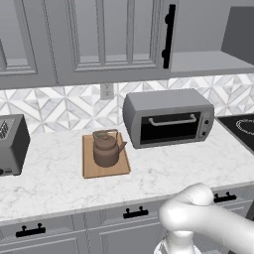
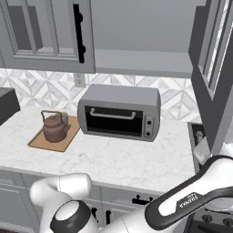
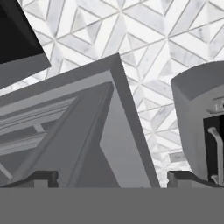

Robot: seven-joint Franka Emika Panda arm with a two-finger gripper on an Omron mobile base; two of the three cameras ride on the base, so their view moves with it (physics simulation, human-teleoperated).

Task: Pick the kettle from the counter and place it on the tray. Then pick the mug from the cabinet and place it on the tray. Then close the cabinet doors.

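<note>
Gripper (image 3: 112,178): we see both tips low in hand view, set wide apart, nothing between them, so jaws open. Past the tips, a grey door (image 3: 87,131) panel seen at a tilt, tiled wall behind, oven (image 3: 199,122) side at right edge.

We take the oven (image 1: 168,118) as landmark. Nearest us, drawers (image 1: 74,225) w/ short black pulls run below the counter (image 1: 149,173) edge. Counter is white marble-look, runs under the oven.

Tray (image 1: 105,156) lies flat on counter, left of oven, near but apart. Kettle (image 1: 106,149) sits upright on tray, spout toward the oven, wire handle up. In right base view the kettle (image 2: 54,127) on tray (image 2: 52,139) hides part of a small pale thing just behind it, on the oven side; can't tell what it is.

Toaster (image 1: 12,144) far left of oven, well apart from tray. Dark cooktop (image 1: 240,126) right of oven.

Above oven: cabinet (image 2: 145,61) stands open, bare grey shelf. Left door (image 1: 114,37) w/ long black bar handle hangs above-left of oven; right door (image 2: 216,59) swung out, above-right.
</note>
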